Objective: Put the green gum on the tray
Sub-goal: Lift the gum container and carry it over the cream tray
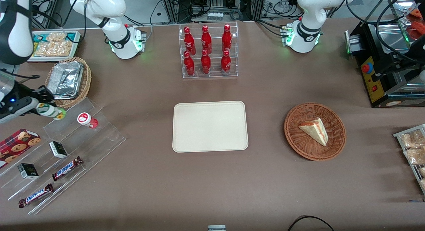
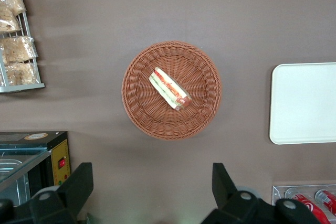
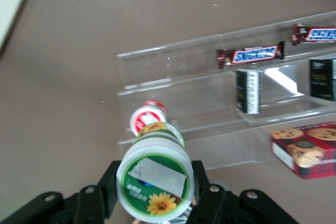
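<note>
My right gripper (image 1: 44,108) is shut on the green gum (image 1: 53,111), a small green-and-white bottle, and holds it upright above the top step of the clear acrylic stand (image 1: 66,148). In the right wrist view the green gum (image 3: 155,180) sits between the black fingers (image 3: 105,187), its round white end with green label and orange flower facing the camera. The cream-beige tray (image 1: 210,126) lies flat at the table's middle, toward the parked arm from the gripper; its corner shows in the right wrist view (image 3: 10,3).
A red gum bottle (image 1: 87,120) stands upright on the stand beside the green one. The stand also holds Snickers bars (image 1: 66,168), small dark boxes (image 1: 58,149) and a cookie box (image 1: 18,143). A wicker basket with a foil pan (image 1: 68,79), a cola rack (image 1: 208,51) and a sandwich basket (image 1: 314,131) stand around.
</note>
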